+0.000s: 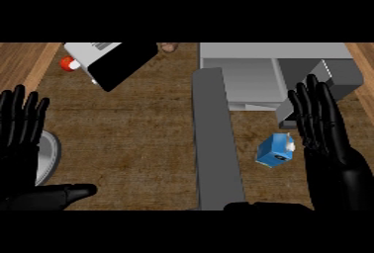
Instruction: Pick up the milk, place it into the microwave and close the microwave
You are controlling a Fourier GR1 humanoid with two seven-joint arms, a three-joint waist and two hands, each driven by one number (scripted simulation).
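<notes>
A blue milk carton [275, 150] with a white top lies on the brown counter, right of the microwave's open door [215, 138]. The grey microwave [248, 79] sits at the back, its cavity facing the carton. My right hand [329, 143] stands open, fingers straight and pointing up, just right of the carton and not touching it. At the left edge my left hand [22, 133] rests open, fingers up, thumb [62, 194] stretched along the bottom.
A white and black appliance [110, 62] lies tilted at the back left, with a small red and white object [70, 63] beside it. A grey round plate [48, 155] shows partly under my left hand. Wooden strips border both sides.
</notes>
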